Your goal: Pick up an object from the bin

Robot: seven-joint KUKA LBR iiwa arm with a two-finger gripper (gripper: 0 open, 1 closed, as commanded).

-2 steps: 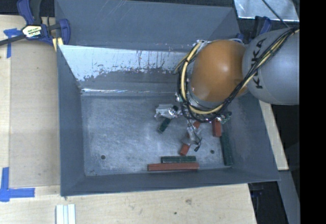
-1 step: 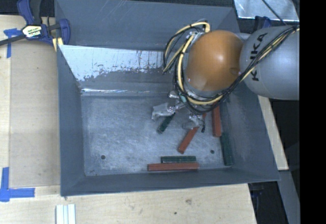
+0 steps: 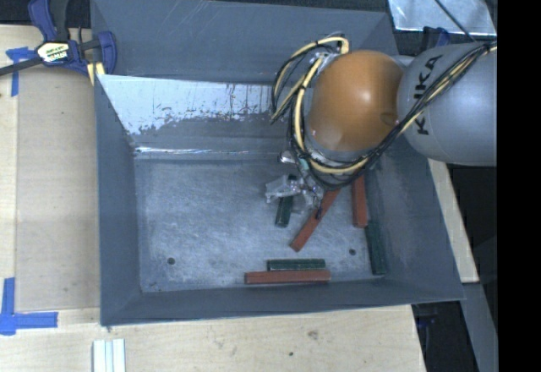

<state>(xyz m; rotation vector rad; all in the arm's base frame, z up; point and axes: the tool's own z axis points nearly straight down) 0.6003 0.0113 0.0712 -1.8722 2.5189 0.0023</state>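
My gripper (image 3: 292,189) is low in the bin, right of the middle, just under the arm's orange dome. A small dark green block (image 3: 283,211) lies on the floor right below its tip, touching or nearly touching it. A red-brown stick (image 3: 309,225) slants down to the left beside that block, its upper end hidden under the gripper. Another red-brown stick (image 3: 360,201) lies nearly upright to the right of the gripper.
Along the front wall lie a long red-brown bar (image 3: 287,277) and a shorter dark green bar (image 3: 296,264) just above it. A dark green stick (image 3: 375,250) rests against the right wall. The arm and its cables cover the bin's back right part.
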